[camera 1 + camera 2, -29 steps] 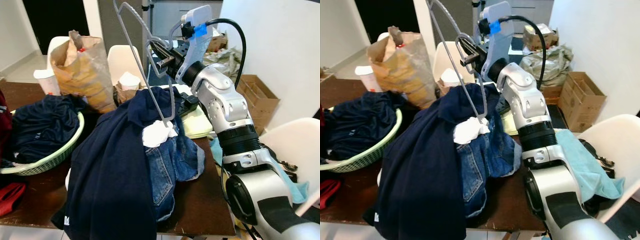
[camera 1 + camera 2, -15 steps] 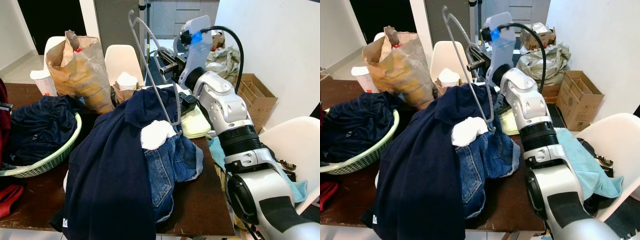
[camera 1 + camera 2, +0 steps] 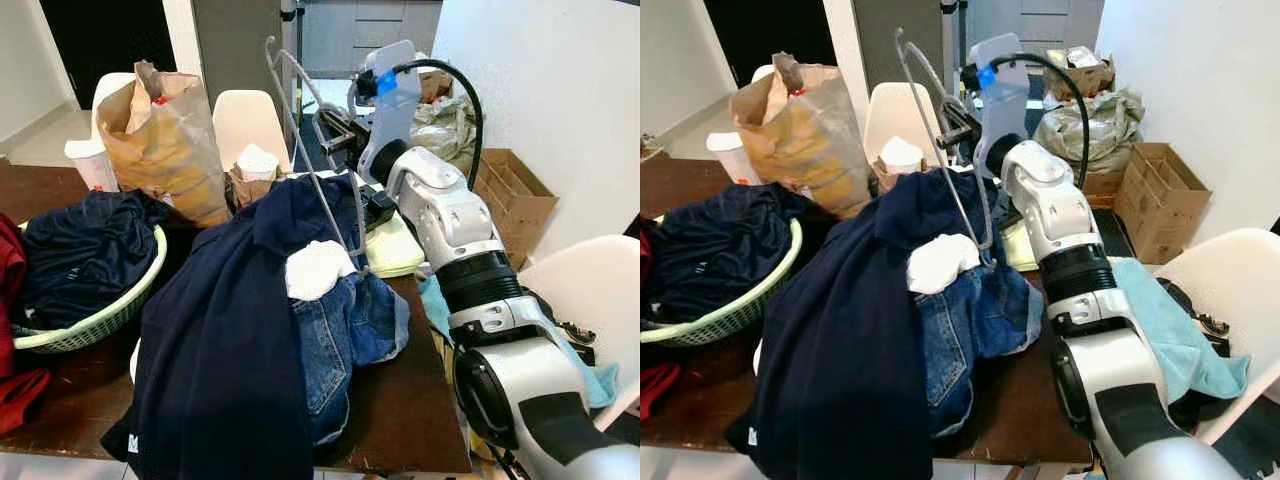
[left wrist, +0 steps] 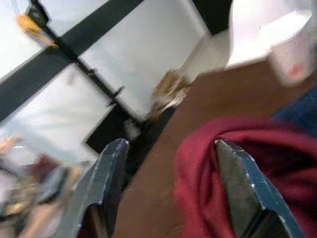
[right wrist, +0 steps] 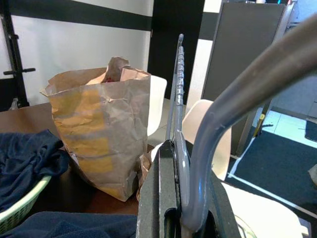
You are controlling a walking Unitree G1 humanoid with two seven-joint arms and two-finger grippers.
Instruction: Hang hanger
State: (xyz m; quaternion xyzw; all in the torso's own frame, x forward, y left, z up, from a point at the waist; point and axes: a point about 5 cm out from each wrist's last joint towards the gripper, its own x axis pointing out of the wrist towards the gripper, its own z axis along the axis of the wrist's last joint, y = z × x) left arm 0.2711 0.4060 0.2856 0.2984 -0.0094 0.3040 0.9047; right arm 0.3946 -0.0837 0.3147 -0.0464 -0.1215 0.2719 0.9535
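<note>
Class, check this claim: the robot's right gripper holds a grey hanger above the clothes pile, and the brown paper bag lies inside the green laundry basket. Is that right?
Not quite. The right gripper does hold the grey hanger above the clothes pile, but the brown paper bag stands on the table beside the green laundry basket, not inside it. The left eye view shows this.

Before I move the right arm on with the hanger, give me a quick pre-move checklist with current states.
1. Grip: right gripper shut on the grey hanger: ok.
2. Hanger free of clothes: its lower corner sits against the navy garment and white cloth; snag cannot tell.
3. Rail or hook to hang on: cannot tell.
4. Paper bag apart from hanger: ok.
5. Left gripper open, above a red cloth: ok.
</note>
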